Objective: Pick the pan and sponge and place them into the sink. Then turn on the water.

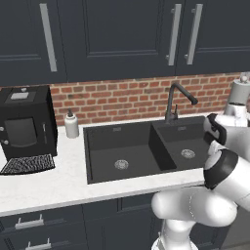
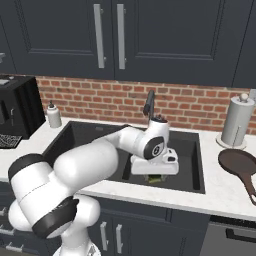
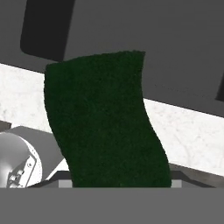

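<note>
The gripper (image 2: 155,176) hangs over the front edge of the sink (image 2: 192,165), above the right-hand basin, with the arm reaching out low from the base. Beneath the hand a small patch of yellow and green marks the sponge (image 2: 156,178), pinched between the fingers. In the hand view the sponge (image 3: 107,118) shows its dark green scrub face close up, bent in a slight curve, with the pale speckled surface (image 3: 188,135) and the dark sink wall behind it. The fingers themselves are a grey band below the sponge there.

The pan (image 2: 240,164) lies on the surface to the right of the sink, its handle pointing toward the front edge, just in front of an upright paper towel roll (image 2: 236,120). The black faucet (image 1: 177,100) stands behind the sink's divider. A soap bottle (image 1: 72,124) stands at the sink's back left corner, beside a black coffee machine (image 1: 25,128).
</note>
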